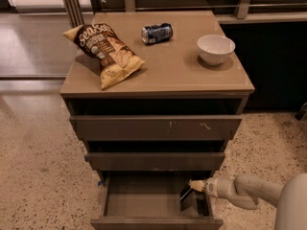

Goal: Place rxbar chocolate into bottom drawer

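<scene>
The bottom drawer (144, 202) is pulled open, its front edge at the bottom of the view. My gripper (195, 186) reaches in from the right and sits over the drawer's right end. A small dark bar, the rxbar chocolate (185, 193), stands tilted inside the drawer directly below and left of the gripper tip. I cannot tell whether the gripper still holds it. The dark patch to the right of the bar is in shadow.
The two upper drawers (156, 127) are slightly open. On the cabinet top (177, 66) lie a tan-and-brown chip bag (104, 51), a blue soda can (157, 33) on its side and a white bowl (216, 48). Speckled floor surrounds the cabinet; a dark counter stands to the right.
</scene>
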Motion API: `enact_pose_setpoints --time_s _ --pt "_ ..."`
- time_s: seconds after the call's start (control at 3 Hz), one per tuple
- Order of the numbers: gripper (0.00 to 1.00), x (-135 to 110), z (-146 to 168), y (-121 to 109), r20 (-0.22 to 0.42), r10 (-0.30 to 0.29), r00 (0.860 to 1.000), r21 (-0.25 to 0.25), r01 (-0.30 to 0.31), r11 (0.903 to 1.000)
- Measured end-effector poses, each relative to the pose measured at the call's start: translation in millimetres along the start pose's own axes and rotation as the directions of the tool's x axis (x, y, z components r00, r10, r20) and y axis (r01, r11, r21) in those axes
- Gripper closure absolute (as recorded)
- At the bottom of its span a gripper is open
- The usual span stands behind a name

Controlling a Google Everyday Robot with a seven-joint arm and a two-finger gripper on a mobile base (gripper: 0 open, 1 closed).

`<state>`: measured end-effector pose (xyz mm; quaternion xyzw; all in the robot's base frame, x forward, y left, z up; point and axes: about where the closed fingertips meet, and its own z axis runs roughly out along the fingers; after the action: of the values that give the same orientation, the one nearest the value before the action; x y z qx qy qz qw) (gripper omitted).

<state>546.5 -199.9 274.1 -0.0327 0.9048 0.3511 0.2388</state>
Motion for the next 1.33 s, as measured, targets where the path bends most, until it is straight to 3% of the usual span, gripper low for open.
enact_pose_setpoints --time_s 0.33,1.33 --pt "1.00 -1.6 -2.9 1.6 -0.015 -0.039 0.999 0.035 0.040 0.9986" --pt "1.00 23.4 4.9 -29.4 -0.097 -0.024 0.995 0.108 0.035 0.9936"
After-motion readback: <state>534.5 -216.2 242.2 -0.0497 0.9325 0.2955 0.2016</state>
